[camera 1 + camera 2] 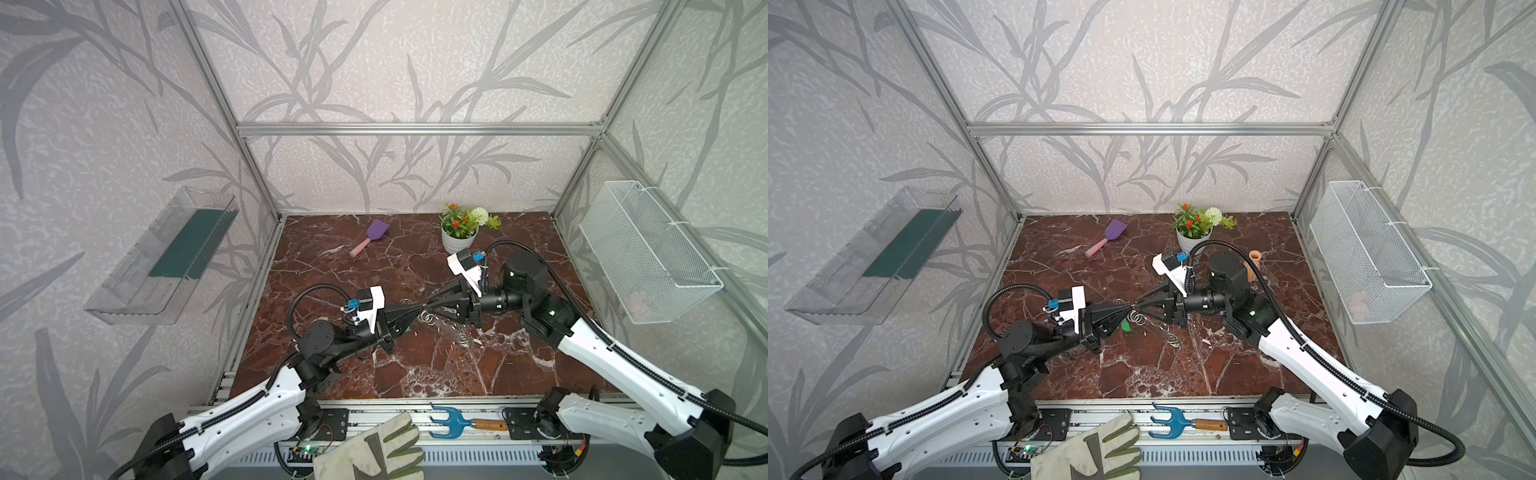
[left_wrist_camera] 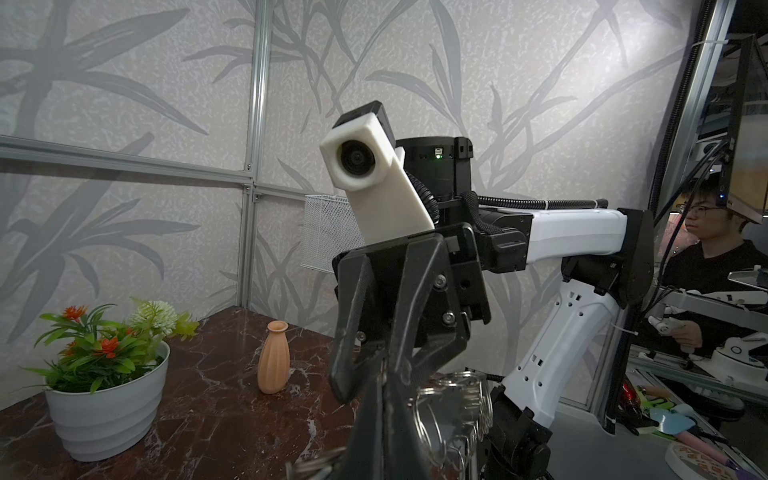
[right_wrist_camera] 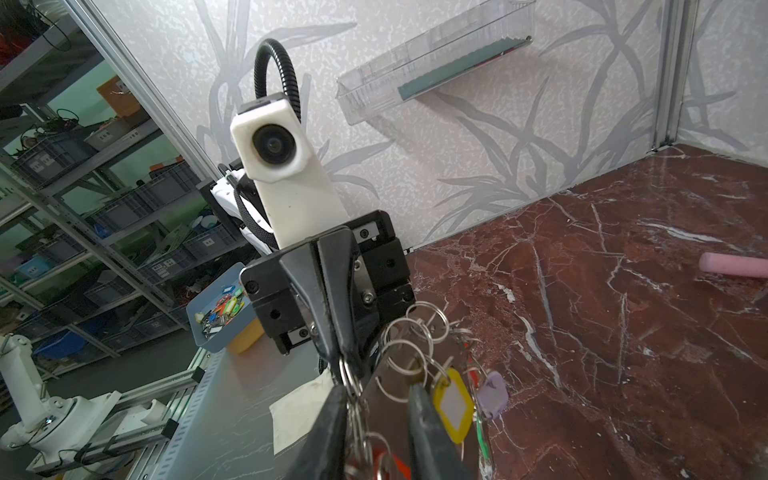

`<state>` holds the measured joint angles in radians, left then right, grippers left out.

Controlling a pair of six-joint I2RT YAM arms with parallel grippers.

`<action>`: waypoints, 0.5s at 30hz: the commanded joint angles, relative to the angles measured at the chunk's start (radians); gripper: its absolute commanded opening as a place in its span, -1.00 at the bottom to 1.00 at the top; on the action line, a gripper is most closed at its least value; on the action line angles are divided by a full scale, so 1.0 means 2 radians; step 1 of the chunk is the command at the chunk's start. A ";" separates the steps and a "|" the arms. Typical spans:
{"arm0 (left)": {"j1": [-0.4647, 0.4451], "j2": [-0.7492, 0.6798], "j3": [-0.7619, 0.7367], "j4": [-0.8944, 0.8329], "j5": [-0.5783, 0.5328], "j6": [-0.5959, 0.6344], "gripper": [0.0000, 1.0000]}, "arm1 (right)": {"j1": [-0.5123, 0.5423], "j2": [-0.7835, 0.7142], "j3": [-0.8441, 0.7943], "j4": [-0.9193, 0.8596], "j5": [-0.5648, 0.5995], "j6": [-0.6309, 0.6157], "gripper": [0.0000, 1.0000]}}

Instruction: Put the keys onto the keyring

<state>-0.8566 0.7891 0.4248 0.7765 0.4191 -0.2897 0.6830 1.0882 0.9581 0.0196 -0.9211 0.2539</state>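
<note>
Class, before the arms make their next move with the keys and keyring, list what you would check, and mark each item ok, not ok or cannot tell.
1. Left gripper shut on a silver ring: ok.
2. That ring belongs to the keyring: cannot tell.
3. Right gripper grips something: cannot tell; its fingers stand apart, rings between them.
4. Yellow key and lilac key hang from rings: ok.
5. Green key on the keyring: cannot tell.
6. Vase stands apart from both grippers: ok.
</note>
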 commanded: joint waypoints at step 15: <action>0.001 0.012 0.055 -0.039 -0.025 0.023 -1.00 | 0.001 0.026 -0.018 0.029 0.010 -0.022 -1.00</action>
<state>-0.8482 0.8104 0.4629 0.7025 0.3489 -0.2764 0.6762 1.1156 0.9463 0.0731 -0.9165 0.2276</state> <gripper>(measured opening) 0.048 0.055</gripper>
